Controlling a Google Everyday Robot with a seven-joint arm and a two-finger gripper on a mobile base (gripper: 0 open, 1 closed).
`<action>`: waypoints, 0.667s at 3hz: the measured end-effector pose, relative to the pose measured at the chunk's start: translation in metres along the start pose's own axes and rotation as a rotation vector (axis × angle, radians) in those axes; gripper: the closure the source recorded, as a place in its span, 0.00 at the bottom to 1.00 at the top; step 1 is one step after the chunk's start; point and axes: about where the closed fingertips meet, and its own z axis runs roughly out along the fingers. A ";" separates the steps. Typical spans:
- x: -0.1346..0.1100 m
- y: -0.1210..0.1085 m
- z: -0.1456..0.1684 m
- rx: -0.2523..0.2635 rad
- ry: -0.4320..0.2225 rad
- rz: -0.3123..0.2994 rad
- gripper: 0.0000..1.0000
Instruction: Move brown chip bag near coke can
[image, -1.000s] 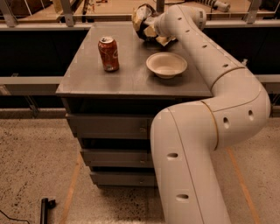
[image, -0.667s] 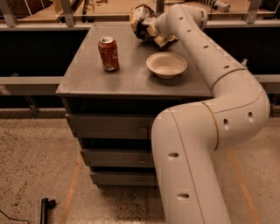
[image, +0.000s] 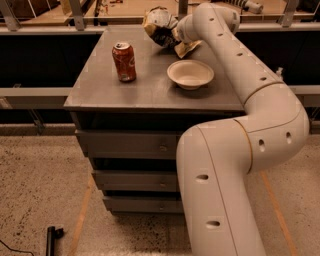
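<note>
The brown chip bag (image: 158, 25) is crumpled, dark with cream edges, and hangs just above the far edge of the grey tabletop (image: 140, 90). My gripper (image: 176, 36) is at the end of the white arm, right of the bag, and is shut on the bag's right side. The wrist hides most of the fingers. The red coke can (image: 124, 61) stands upright on the left part of the tabletop, in front of and to the left of the bag, well apart from it.
A white bowl (image: 190, 74) sits on the tabletop right of the can, below the gripper. The top belongs to a grey drawer cabinet (image: 130, 145). Metal rails (image: 35, 92) run behind and beside it. A black object (image: 51, 236) lies on the speckled floor.
The gripper has shut on the chip bag at the far edge of the table. The can and the bowl have not moved.
</note>
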 end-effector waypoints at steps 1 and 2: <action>-0.010 0.019 -0.010 -0.073 -0.011 0.028 1.00; -0.024 0.044 -0.027 -0.157 -0.018 0.069 1.00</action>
